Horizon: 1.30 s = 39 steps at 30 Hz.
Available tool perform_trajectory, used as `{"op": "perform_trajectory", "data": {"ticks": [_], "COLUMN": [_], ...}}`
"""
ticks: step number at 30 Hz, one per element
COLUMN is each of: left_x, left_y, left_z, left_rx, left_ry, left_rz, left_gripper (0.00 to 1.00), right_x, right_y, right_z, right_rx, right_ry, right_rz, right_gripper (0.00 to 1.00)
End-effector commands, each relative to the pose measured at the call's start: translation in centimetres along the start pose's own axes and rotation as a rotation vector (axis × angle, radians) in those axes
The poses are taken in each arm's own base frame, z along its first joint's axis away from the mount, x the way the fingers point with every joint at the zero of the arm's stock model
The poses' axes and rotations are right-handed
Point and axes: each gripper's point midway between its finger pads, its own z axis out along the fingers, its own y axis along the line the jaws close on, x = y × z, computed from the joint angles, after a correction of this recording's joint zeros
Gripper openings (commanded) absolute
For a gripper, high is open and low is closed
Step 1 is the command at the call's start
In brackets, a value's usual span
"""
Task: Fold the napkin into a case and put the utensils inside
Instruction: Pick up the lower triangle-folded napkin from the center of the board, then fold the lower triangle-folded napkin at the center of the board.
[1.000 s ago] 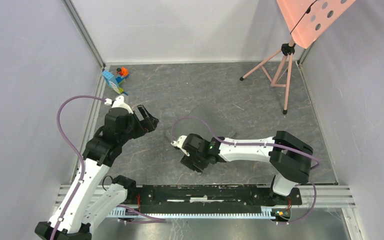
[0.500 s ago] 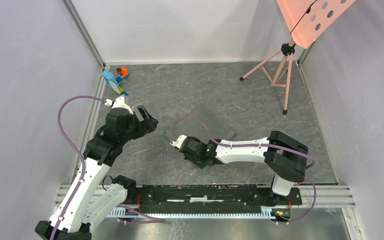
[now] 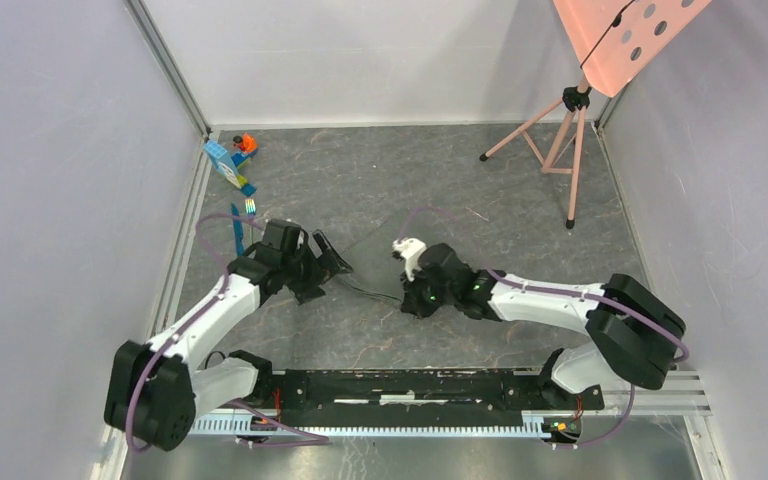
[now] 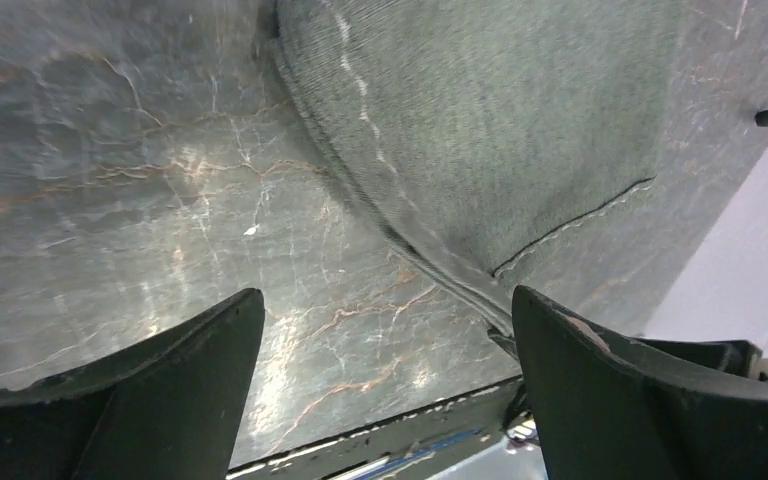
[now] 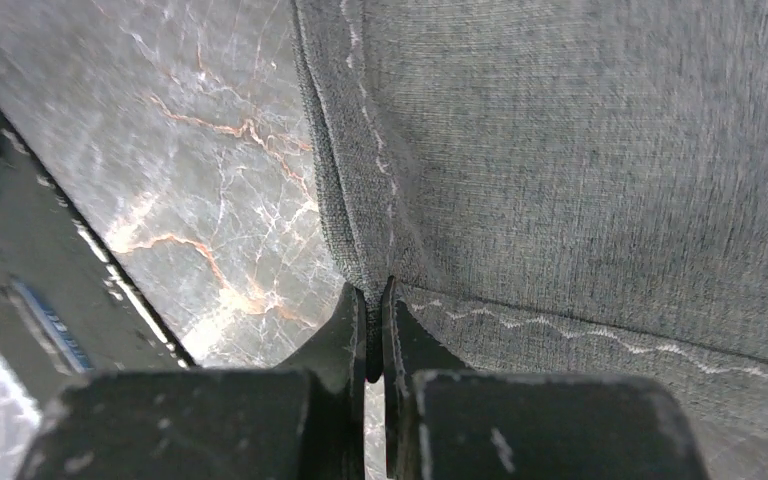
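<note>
The dark grey napkin (image 3: 372,282) lies on the marbled table between my two grippers and is hard to tell from the surface. In the right wrist view the napkin (image 5: 580,150) fills the upper right, and my right gripper (image 5: 373,305) is shut on its stitched corner. My right gripper (image 3: 410,300) sits low over the table. My left gripper (image 3: 332,278) is open, and its jaws (image 4: 385,340) stand wide over bare table beside the napkin's (image 4: 480,130) edge. The blue knife (image 3: 236,231) and the fork (image 3: 250,208) lie at the far left.
Blue and orange toy blocks (image 3: 230,160) sit in the back left corner. A pink-legged tripod (image 3: 560,140) with a perforated pink panel stands at the back right. A black rail (image 3: 410,385) runs along the near edge.
My left arm swung down and right toward the napkin, uncovering the knife and fork. My right gripper moved back and shut on the napkin's corner.
</note>
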Motion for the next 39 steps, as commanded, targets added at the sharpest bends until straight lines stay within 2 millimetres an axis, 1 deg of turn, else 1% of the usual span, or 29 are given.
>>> {"op": "perform_trajectory", "data": {"ticks": [1, 5, 7, 10, 12, 14, 19, 20, 21, 22, 26, 28, 30, 34, 37, 39], "left_x": [0.9, 0.9, 0.9, 0.7, 0.4, 0.0, -1.5, -2.0, -2.0, -2.3, -3.3, -3.6, -3.8, -4.3, -4.7, -4.8], "left_y": [-3.3, -3.0, -2.3, -1.6, -1.7, -1.5, -1.2, -1.4, -0.9, -1.0, -1.7, -2.6, -3.6, -5.5, -7.5, -8.7], "left_z": [2.0, 3.7, 4.5, 5.5, 6.0, 6.5, 6.9, 6.8, 6.8, 6.8, 6.8, 7.0, 7.2, 7.7, 8.3, 8.9], "left_rx": [0.180, 0.204, 0.171, 0.140, 0.156, 0.141, 0.094, 0.094, 0.060, 0.048, 0.037, 0.049, 0.054, 0.027, 0.027, 0.028], "left_ry": [0.079, 0.066, 0.063, 0.052, 0.038, 0.021, -0.043, -0.059, -0.061, -0.069, -0.081, -0.068, -0.054, -0.061, -0.059, -0.049], "left_rz": [-0.215, -0.309, -0.344, -0.386, -0.406, -0.421, -0.383, -0.366, -0.357, -0.345, -0.310, -0.297, -0.279, -0.226, -0.185, -0.163], "left_gripper": [1.00, 0.99, 0.98, 0.95, 0.90, 0.83, 0.64, 0.58, 0.54, 0.50, 0.38, 0.29, 0.24, 0.24, 0.24, 0.22], "right_x": [-2.6, -2.4, -2.3, -2.2, -2.3, -2.4, -2.1, -1.9, -1.8, -1.7, -1.3, -1.1, -1.0, -0.8, -0.7, -0.4], "right_y": [2.3, 1.6, 1.2, 0.7, 0.4, 0.2, -0.1, -0.3, -0.3, -0.5, -0.7, -0.8, -1.3, -2.9, -4.3, -4.9], "right_z": [-1.3, -2.1, -2.4, -2.8, -3.0, -3.2, -3.4, -3.5, -3.5, -3.6, -3.8, -3.9, -4.1, -4.1, -4.2, -4.3], "right_rx": [-0.290, -0.363, -0.376, -0.382, -0.387, -0.387, -0.397, -0.397, -0.402, -0.404, -0.425, -0.431, -0.425, -0.399, -0.371, -0.366], "right_ry": [-0.154, -0.187, -0.204, -0.217, -0.229, -0.239, -0.248, -0.249, -0.250, -0.255, -0.258, -0.261, -0.268, -0.269, -0.269, -0.267], "right_rz": [0.198, 0.277, 0.302, 0.318, 0.324, 0.330, 0.337, 0.341, 0.345, 0.351, 0.370, 0.373, 0.385, 0.420, 0.440, 0.448], "right_gripper": [0.00, 0.01, 0.00, 0.00, 0.00, 0.01, 0.01, 0.00, 0.00, 0.00, 0.01, 0.00, 0.00, 0.00, 0.00, 0.01]}}
